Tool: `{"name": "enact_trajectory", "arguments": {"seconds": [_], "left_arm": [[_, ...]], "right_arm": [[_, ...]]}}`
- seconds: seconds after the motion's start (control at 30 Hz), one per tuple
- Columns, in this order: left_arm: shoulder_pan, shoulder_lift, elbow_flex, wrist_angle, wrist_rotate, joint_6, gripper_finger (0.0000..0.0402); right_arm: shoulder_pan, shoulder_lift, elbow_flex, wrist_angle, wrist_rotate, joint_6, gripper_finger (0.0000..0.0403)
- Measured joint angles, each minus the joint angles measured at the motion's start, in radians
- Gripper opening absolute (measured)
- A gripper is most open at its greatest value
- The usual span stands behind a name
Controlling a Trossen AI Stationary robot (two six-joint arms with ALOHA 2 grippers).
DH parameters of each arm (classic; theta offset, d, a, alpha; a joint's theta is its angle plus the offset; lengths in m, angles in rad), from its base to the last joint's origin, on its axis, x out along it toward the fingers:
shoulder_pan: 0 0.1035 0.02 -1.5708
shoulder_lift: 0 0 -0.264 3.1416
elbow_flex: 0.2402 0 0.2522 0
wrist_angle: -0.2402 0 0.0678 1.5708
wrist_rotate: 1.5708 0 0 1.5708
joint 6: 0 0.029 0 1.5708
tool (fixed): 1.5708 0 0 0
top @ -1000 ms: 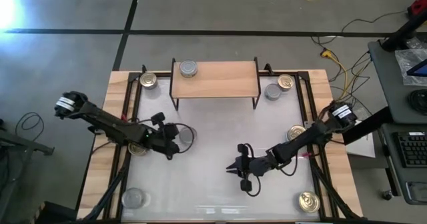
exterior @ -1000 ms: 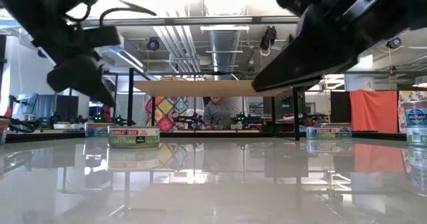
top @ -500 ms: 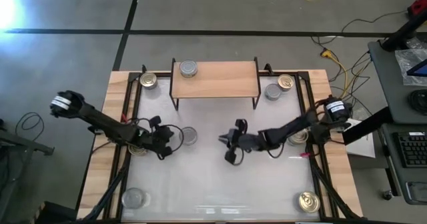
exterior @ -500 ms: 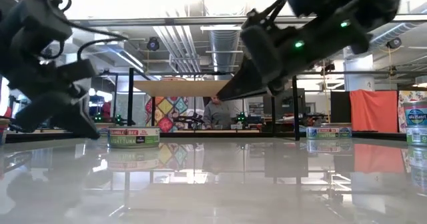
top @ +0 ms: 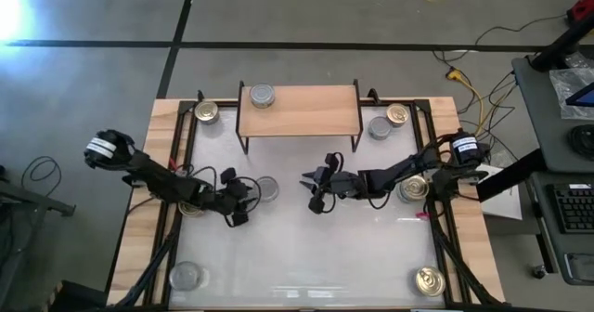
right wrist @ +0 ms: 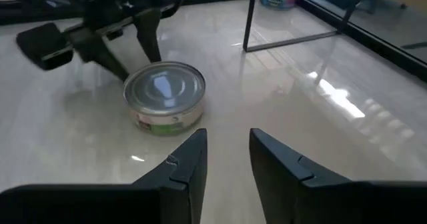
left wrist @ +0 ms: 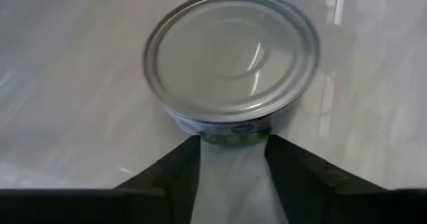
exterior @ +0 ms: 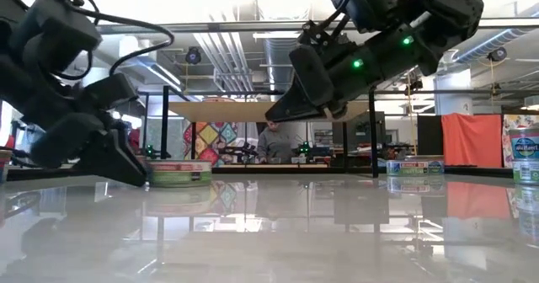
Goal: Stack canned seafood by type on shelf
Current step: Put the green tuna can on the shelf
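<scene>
A silver-topped can [top: 266,189] [left wrist: 230,54] of seafood stands on its base on the white table, left of the middle. My left gripper [top: 247,201] [left wrist: 230,147] is low at the table on the can's left, open, its fingertips right at the can's side wall. My right gripper [top: 308,189] [right wrist: 227,141] hovers open to the right of the can, pointing at it from a short way off with nothing between its fingers. The light-wood shelf [top: 306,112] stands at the far middle. One silver-topped can [top: 263,95] sits on its left end. My left gripper has its two fingertips [left wrist: 193,147] at the left side wall of the silver-topped can, slanting down from the table's left. The gap between them is narrower than the can. Whether they touch the wall I cannot tell. The can stands upright on the table.
Other cans stand around the table: gold-topped [top: 206,112] far left, silver [top: 379,126] and gold [top: 397,115] far right, gold [top: 411,188] under the right arm, silver [top: 188,275] near left, gold [top: 429,280] near right. Black shelf legs [right wrist: 248,21] stand beyond the can.
My left gripper has sunk to the table beside the silver-topped can, tipped further down and opened. My right gripper has swung from the near middle toward the far edge and to the left, ending close to the same can.
</scene>
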Motion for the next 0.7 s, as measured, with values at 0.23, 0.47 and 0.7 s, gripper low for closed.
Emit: {"name": "enact_trajectory", "arguments": {"seconds": [0.23,0.47,0.7], "left_arm": [[0.001,0.165,0.125,0.022,0.002,-0.001,0.0222],[-0.004,0.265,0.212,0.024,-0.034,-0.003,0.0237],[-0.005,0.287,0.242,0.012,-0.051,-0.037,0.0239]], "right_arm": [[0.002,0.0,0.0,-0.049,-0.001,0.007,0.0134],[0.001,0.0,0.0,-0.06,0.0,0.006,0.0161],[-0.023,0.052,0.0,-0.053,0.013,0.059,0.0178]]}}
